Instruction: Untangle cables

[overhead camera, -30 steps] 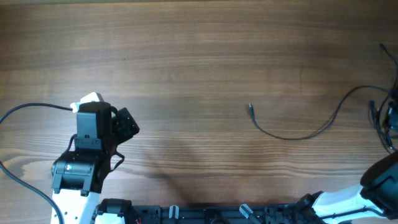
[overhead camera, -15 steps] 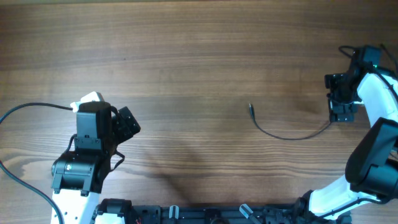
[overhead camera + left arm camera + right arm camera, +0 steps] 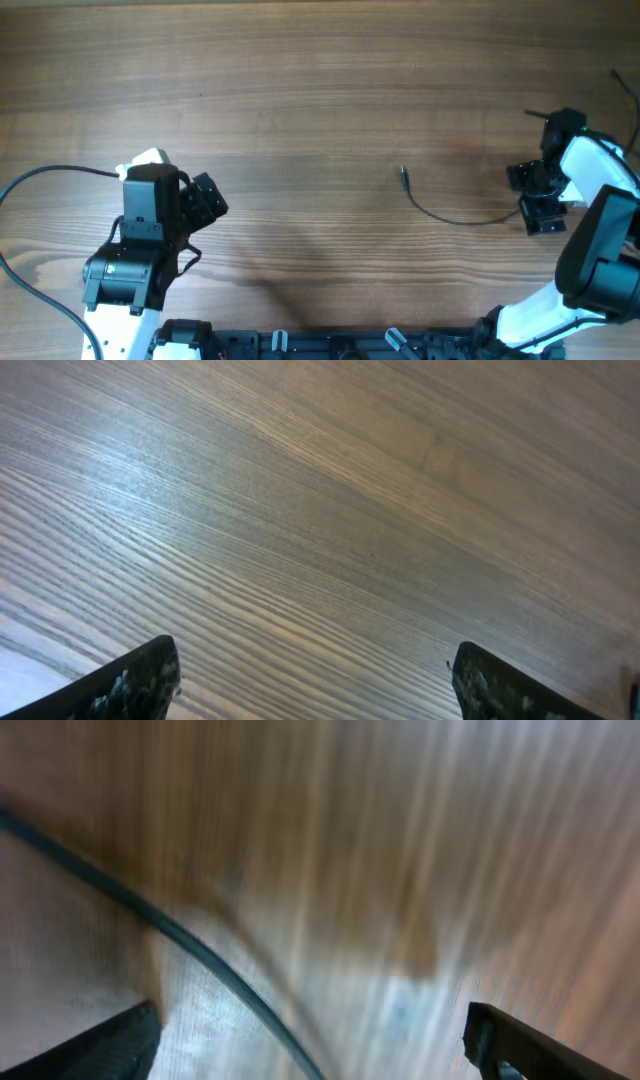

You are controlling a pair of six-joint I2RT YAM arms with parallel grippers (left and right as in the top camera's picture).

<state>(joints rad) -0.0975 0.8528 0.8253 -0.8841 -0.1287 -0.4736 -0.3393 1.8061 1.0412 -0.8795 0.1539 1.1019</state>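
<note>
Two grippers stand wide, one cable lies between the right fingers

You see one thin black flexible cable (image 3: 465,222) lying on the brown wooden table (image 3: 300,80), in the right half. Its small plug end (image 3: 403,176) rests near the middle of the table, free and well apart from both arms. From this end the cable bends in a shallow curve toward the right and reaches the right gripper (image 3: 532,199).

Your right gripper is low over the wood near the right edge, and its two black fingers (image 3: 115,1045) are spread far apart. In the right wrist view the cable runs slantwise from the upper left down to the bottom edge and passes between the two fingers. Neither finger presses on it, so the cable is not held. This view is blurred, and you cannot tell if the fingertips touch the table.

Your left gripper (image 3: 315,672) is at the left side of the table, well apart from the cable. Its black fingertips (image 3: 140,680) are also spread wide, with bare wood grain between them, and it holds nothing.

One more black cord (image 3: 60,168) comes from the left edge of the table to the left arm. You cannot tell from the overhead view if it is loose or fixed to the arm.
</note>
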